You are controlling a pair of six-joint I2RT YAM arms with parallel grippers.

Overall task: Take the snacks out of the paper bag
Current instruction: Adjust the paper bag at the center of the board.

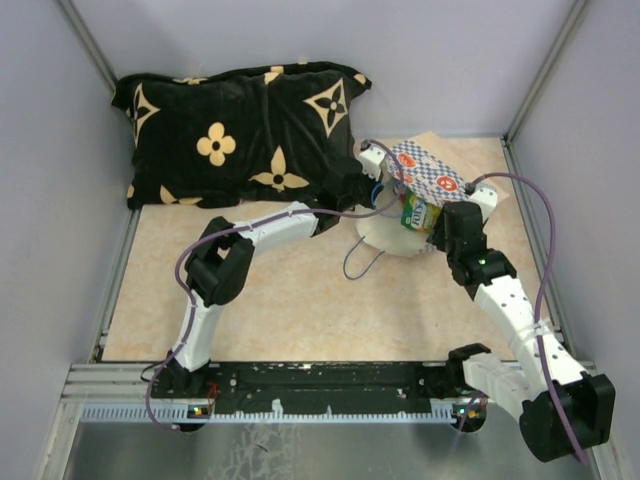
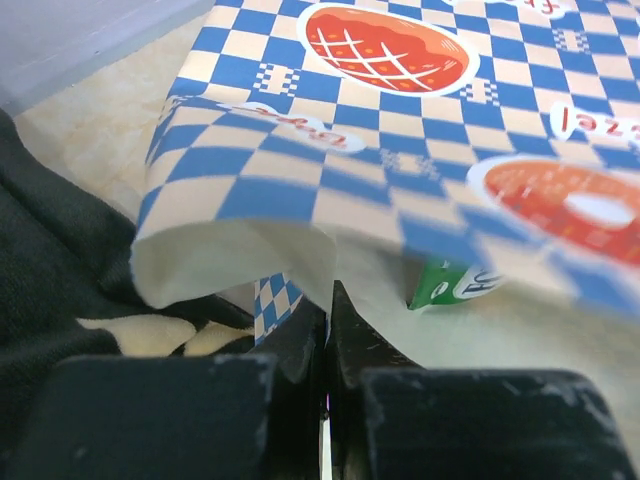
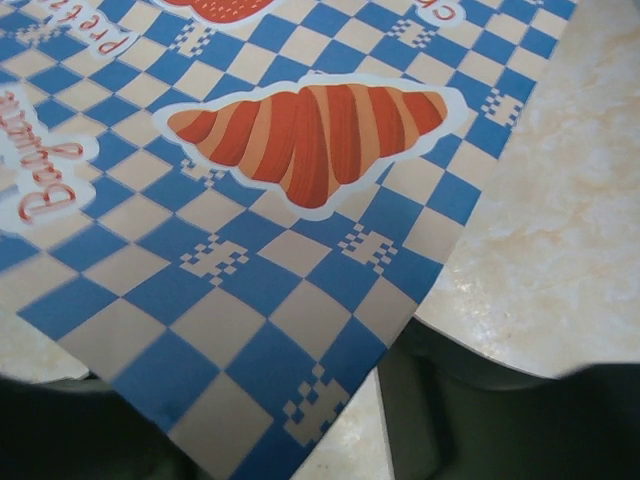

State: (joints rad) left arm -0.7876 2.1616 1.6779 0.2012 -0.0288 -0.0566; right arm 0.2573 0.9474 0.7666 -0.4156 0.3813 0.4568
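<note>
The left gripper (image 2: 328,300) has both fingers pressed together, with no gap visible between them. The tips meet at the near edge of the paper bag (image 2: 400,130), where its cream inner face folds over. They appear to pinch that paper edge, though the contact itself is out of focus. The bag spreads above and beyond the tips, its checkered face toward the wrist camera. A green snack (image 2: 450,285) with white lettering sits just beyond the tips and to their right, under the bag's rim, with only one corner in view. The black cushion (image 2: 50,260) lies close by on the left of the fingers.

The right gripper (image 3: 270,400) has its fingers standing apart, and nothing is held. A corner of the bag lies across the gap between them and covers most of the left finger. The right finger (image 3: 450,385) shows dark below the bag's edge. Whether either pad touches the paper cannot be told. The marbled table (image 3: 560,220) shows beyond the right finger.

In the overhead view the bag sits tilted between the two grippers. The left fingers are at its far corner and the right fingers at its near side. The green snack protrudes from the bag just beside the right fingers.
</note>
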